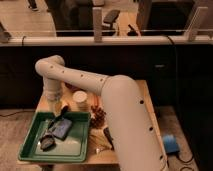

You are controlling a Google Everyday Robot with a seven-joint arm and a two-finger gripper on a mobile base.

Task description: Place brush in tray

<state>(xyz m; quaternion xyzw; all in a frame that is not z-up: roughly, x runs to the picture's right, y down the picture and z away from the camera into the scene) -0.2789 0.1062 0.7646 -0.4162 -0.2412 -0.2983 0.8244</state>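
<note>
One shallow rectangular green plastic tray (pixel 31 150) with a raised rim sits on the left part of one light wooden table (pixel 148 95). You can count two loose things inside the tray. The first is a flat, dark blue rectangular item (pixel 63 128) lying tilted near the tray's middle. The second is a small dark rounded object (pixel 47 143) toward the near left corner. It may be the brush, but you cannot tell for sure.

On the bare wood beside the tray:
- one pale cylindrical cup (pixel 80 100), upright, just past the tray's far right corner
- one reddish-brown bristly clump (pixel 98 118), just right of the tray
- one pale yellowish flat piece (pixel 99 143), near the front edge

One light blue boxy thing (pixel 170 144) lies on the floor to the right of the table.

One smooth white robot arm (pixel 120 115), thick and rounded, rises from the lower right. It bends at an elbow high on the left and drops toward the tray.

One dark gripper (pixel 62 112) hangs at the end of the arm, over the tray's far edge and at the upper end of the dark blue item. You cannot tell whether it is spread or closed, nor whether it touches or holds anything.
</note>
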